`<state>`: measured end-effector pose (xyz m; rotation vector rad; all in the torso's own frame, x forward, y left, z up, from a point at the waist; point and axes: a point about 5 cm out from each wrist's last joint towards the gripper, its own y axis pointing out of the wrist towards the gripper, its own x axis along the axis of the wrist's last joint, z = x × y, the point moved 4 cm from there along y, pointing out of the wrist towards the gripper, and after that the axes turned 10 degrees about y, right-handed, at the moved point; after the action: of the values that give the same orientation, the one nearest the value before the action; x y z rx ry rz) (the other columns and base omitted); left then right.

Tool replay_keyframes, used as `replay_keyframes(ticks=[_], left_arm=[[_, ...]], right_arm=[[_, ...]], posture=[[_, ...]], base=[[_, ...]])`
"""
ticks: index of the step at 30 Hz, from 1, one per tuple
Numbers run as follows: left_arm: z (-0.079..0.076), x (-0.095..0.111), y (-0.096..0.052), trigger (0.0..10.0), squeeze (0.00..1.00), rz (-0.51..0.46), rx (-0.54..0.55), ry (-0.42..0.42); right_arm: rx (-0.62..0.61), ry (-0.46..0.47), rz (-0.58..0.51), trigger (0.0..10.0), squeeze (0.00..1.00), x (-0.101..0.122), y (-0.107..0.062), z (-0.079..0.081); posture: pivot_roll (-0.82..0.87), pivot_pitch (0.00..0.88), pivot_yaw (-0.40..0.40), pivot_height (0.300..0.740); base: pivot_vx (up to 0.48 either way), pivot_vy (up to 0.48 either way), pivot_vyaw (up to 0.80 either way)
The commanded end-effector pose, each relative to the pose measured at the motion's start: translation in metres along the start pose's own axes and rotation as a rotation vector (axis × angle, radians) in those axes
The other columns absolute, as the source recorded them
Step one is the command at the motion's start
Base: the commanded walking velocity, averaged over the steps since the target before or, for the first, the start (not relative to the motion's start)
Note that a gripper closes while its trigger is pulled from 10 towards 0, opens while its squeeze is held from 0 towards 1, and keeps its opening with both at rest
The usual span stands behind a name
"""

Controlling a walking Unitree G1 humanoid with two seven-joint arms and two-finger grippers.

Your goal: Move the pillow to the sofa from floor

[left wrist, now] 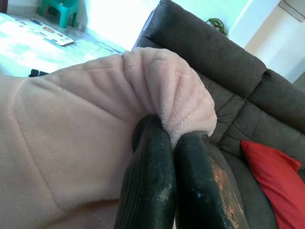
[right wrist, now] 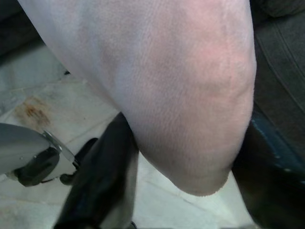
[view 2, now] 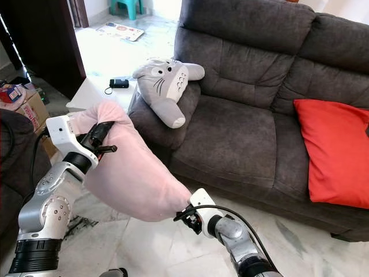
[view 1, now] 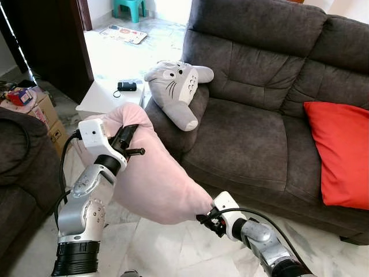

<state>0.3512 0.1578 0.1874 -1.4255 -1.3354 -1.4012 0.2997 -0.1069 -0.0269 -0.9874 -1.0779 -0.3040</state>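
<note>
Pillow (view 1: 151,176) pinched by left tool (view 1: 128,138), apparently right tool (view 1: 206,218); above floor (view 1: 167,248).

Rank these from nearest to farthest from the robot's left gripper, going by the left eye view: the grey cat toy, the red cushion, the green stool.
From the left gripper, clamped on the pink pillow:
1. Grey cat toy, on the sofa's armrest, just beyond the gripper.
2. Red cushion, on the sofa's far seat, to the right.
3. Green stool, at the far end of the room.

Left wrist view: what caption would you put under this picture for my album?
Left pincer pinching a fold of the pink pillow, grey sofa and red cushion behind.
</note>
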Motion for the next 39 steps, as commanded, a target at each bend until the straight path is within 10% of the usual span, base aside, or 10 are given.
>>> replay_keyframes(ticks=[1,20,39], left_arm=[[-0.015,0.033,0.005,10.0,0.00,-0.125,-0.058,0.002],[-0.014,0.027,0.005,10.0,0.00,-0.109,-0.054,0.006],[0.023,-0.031,-0.018,10.0,0.00,0.093,0.109,0.328]], right_arm=[[-0.001,0.010,-0.033,0.0,0.00,0.005,-0.002,-0.002],[-0.076,0.079,-0.156,0.0,0.00,0.034,-0.004,-0.019],[-0.387,0.201,-0.385,0.0,0.00,0.068,-0.031,-0.059]], posture=[[0.19,0.071,-0.127,0.740],[0.19,0.060,-0.129,0.740],[0.18,0.055,-0.142,0.740]], base=[[0.000,0.000,0.00],[0.000,0.000,0.00],[0.000,0.000,0.00]])
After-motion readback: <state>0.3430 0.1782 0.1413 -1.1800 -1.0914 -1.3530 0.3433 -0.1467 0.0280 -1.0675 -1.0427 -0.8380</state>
